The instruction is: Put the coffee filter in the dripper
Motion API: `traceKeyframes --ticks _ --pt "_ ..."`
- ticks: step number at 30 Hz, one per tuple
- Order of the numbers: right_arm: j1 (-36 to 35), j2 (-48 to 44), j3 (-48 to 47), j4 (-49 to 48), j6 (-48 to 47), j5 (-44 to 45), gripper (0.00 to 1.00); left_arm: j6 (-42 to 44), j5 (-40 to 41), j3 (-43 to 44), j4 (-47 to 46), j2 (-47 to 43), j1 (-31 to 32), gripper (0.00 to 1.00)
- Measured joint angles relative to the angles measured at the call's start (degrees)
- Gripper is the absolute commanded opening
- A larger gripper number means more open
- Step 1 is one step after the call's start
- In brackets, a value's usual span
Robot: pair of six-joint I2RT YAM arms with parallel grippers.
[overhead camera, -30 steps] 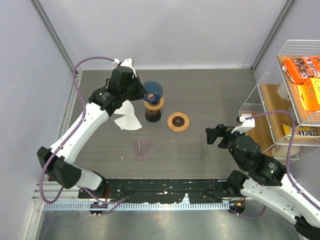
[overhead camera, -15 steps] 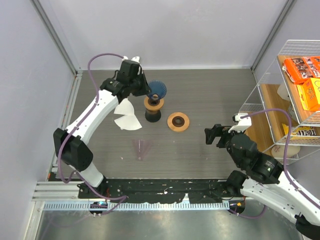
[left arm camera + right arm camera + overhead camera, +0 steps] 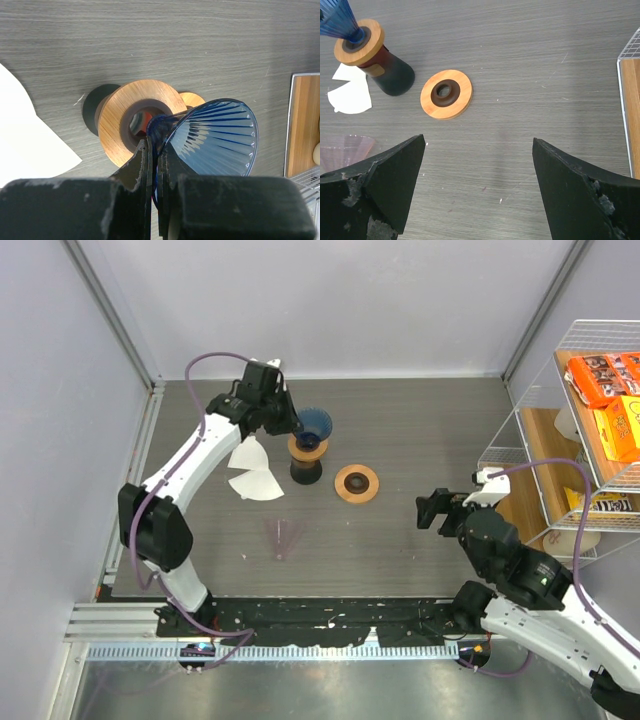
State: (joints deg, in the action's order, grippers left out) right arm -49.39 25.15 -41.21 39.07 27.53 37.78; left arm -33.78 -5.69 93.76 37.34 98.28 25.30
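The dark blue ribbed dripper hangs tilted, its narrow end at the hole of the orange ring that tops a dark stand. My left gripper is shut on the dripper's rim; the cone opens to the right in the left wrist view. Two white coffee filters lie overlapping on the table left of the stand, also seen in the left wrist view and the right wrist view. My right gripper is open and empty over bare table.
A loose orange ring lies right of the stand. A pale pink cone lies on its side nearer the front. A white wire rack with orange boxes stands at the right edge.
My left arm has reached further out and carried the dripper slightly right, bringing its narrow end onto the ring of the stand. The right arm has barely shifted.
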Motion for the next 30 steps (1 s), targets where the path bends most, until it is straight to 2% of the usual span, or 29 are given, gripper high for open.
traceKeyframes --ticks 16,24,30 --pt "0.0 -2.3 -2.5 3.2 1.8 1.2 0.95 1.1 -0.7 0.0 1.7 2.1 -1.1 0.0" --pt "0.0 3.1 -3.8 2.9 1.7 0.9 0.95 1.2 0.8 0.0 3.2 2.1 -1.1 0.0" --pt "0.0 10.8 -7.4 0.7 1.5 -0.6 0.95 1.2 1.0 0.0 3.5 2.1 -1.1 0.0"
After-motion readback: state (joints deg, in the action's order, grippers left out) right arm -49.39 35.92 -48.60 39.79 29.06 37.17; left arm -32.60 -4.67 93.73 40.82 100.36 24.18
